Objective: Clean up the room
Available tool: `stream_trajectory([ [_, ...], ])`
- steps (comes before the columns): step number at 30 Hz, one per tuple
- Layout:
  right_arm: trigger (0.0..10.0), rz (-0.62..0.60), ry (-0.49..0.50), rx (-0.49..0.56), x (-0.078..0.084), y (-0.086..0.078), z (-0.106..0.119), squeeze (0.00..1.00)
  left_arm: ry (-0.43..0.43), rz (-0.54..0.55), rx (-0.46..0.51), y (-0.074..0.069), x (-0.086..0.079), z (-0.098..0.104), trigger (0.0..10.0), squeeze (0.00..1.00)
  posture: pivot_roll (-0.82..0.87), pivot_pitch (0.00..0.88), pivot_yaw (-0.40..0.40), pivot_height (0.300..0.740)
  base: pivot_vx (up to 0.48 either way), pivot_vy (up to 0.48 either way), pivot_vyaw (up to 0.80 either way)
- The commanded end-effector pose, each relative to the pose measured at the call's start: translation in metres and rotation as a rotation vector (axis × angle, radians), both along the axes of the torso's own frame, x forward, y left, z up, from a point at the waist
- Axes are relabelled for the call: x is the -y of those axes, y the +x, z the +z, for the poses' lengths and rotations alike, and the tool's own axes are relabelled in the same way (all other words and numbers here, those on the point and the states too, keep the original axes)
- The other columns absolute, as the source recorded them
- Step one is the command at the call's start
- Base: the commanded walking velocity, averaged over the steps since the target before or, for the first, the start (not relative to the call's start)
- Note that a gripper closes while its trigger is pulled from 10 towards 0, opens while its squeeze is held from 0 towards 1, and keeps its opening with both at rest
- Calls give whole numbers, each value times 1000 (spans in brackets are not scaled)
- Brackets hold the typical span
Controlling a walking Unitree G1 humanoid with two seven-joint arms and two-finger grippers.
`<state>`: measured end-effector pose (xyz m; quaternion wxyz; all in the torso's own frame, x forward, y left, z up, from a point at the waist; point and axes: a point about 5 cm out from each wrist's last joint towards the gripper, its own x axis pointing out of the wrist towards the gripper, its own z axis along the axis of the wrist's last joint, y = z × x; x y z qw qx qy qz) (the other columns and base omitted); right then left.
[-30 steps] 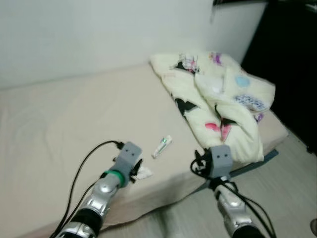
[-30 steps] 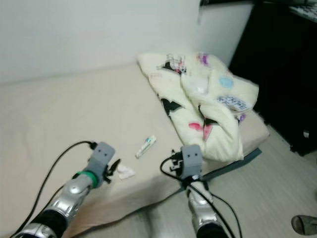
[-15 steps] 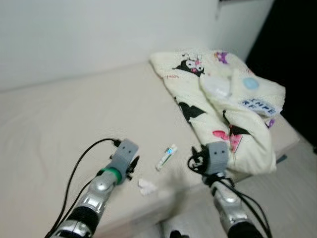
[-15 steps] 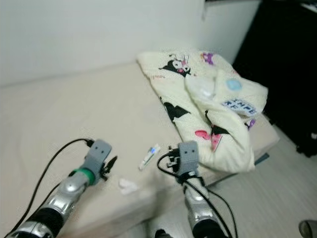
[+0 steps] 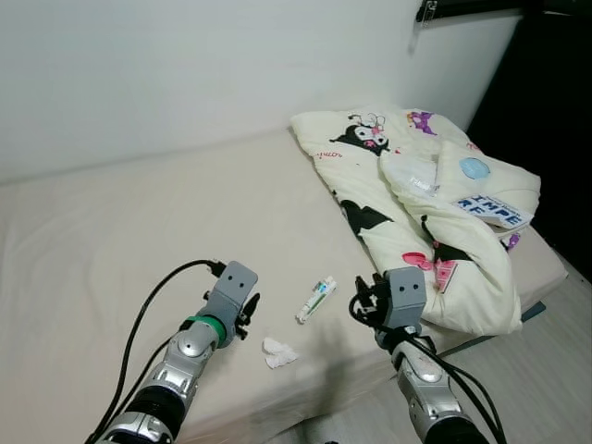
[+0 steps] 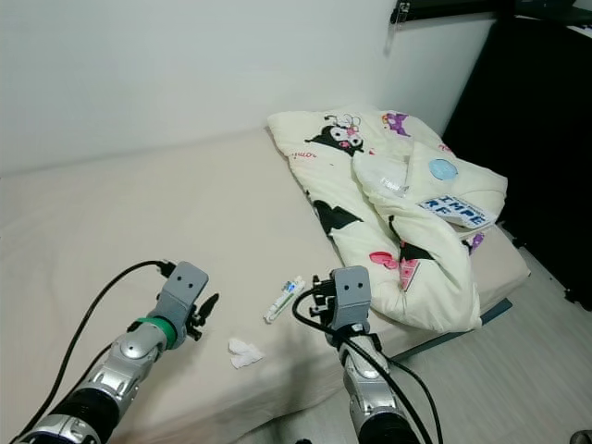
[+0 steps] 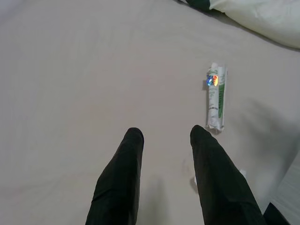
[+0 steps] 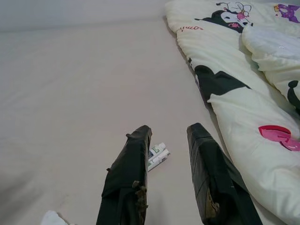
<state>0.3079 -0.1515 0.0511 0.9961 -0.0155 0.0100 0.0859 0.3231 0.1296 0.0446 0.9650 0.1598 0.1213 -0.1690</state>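
Note:
A small white and green tube (image 5: 315, 299) lies on the beige bed (image 5: 139, 231) near its front edge. A crumpled white tissue (image 5: 278, 351) lies just in front of it. My left gripper (image 7: 164, 133) is open above the sheet, left of the tube (image 7: 216, 96). My right gripper (image 8: 169, 130) is open too, held above the bed just right of the tube (image 8: 157, 156), nothing between its fingers. A corner of the tissue (image 8: 51, 218) shows in the right wrist view. Both wrists (image 5: 229, 294) (image 5: 400, 298) hover over the bed's front edge.
A cream quilt (image 5: 435, 203) with cartoon prints lies bunched on the bed's right side. A white wall (image 5: 185, 65) runs behind the bed. A dark cabinet (image 5: 546, 120) stands at the right. Pale wood floor (image 5: 546, 370) shows at the lower right.
The camera has come nearer and steadied, so the view shifted. Both grippers are now slightly higher over the bed, about as far from the tube and tissue as before. Fingers stay open.

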Motion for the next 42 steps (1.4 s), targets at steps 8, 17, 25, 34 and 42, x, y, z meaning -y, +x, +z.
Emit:
stream_trajectory([
  [8, 10000, -7, 10, -14, 1, -3, -4, 0, -8, 10, -39, -5, -2, -7, 10000, 0, 6, 76, 59, 675, 0, 0, 0],
  [17, 10000, -6, 13, -15, 1, -3, -3, 0, -8, 10, -45, -5, -2, -9, 10000, 0, 5, 75, 59, 650, 0, 0, 0],
  [25, 10000, -5, 13, -13, 1, -2, -3, 0, -7, 2, -43, -5, 1, -8, 10000, 0, 5, 73, 59, 615, 0, 0, 0],
  [34, 10000, -4, 23, -10, 1, -1, -2, 0, -8, 2, -50, -6, 3, -10, 10000, 0, 5, 73, 59, 575, 0, 0, 0],
  [42, 10000, -7, 32, -11, 0, -1, -2, 0, -9, 25, -60, -4, 3, -8, 10000, 0, 6, 74, 66, 535, 0, 0, 0],
])
